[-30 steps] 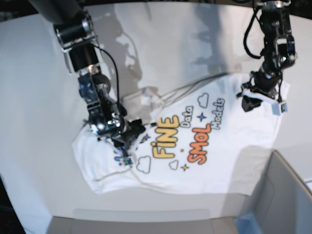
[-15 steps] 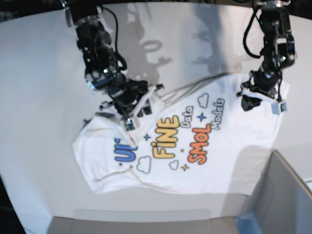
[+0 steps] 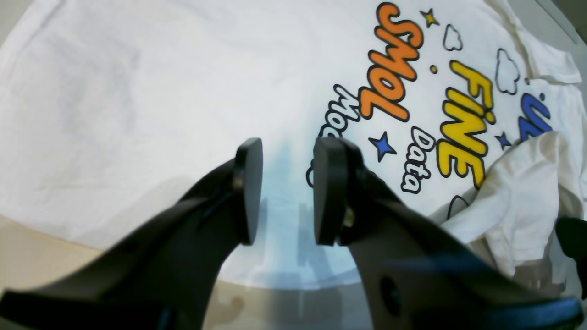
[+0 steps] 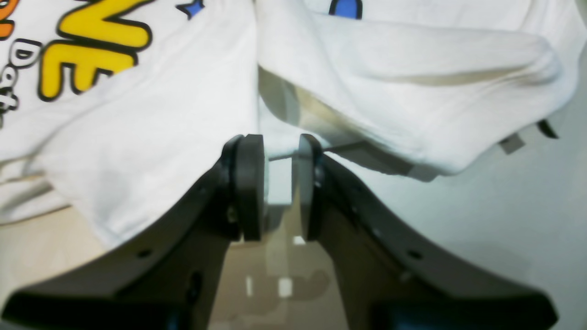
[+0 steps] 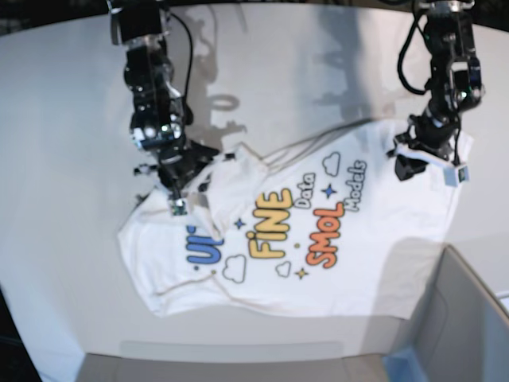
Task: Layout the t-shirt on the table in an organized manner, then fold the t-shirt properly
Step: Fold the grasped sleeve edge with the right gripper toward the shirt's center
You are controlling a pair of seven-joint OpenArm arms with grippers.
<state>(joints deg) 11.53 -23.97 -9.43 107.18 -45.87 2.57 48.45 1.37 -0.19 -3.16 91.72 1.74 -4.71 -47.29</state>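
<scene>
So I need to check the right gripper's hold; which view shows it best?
Right wrist: the right gripper is seen close up, part open with nothing in its jaws. Base shows it small; left wrist shows only raised cloth.

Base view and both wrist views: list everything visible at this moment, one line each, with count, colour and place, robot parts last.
t-shirt: one, white with blue, yellow and orange lettering, spread print-up across mid-table, one part bunched and lifted.
table: one, plain white, under everything.
box: one, grey with a blue corner, lower corner of the base view.
right gripper: one, black, jaws part open with nothing between them, above the t-shirt's edge.
left gripper: one, black, jaws apart with nothing between them, above the shirt's plain part beside the print.
</scene>
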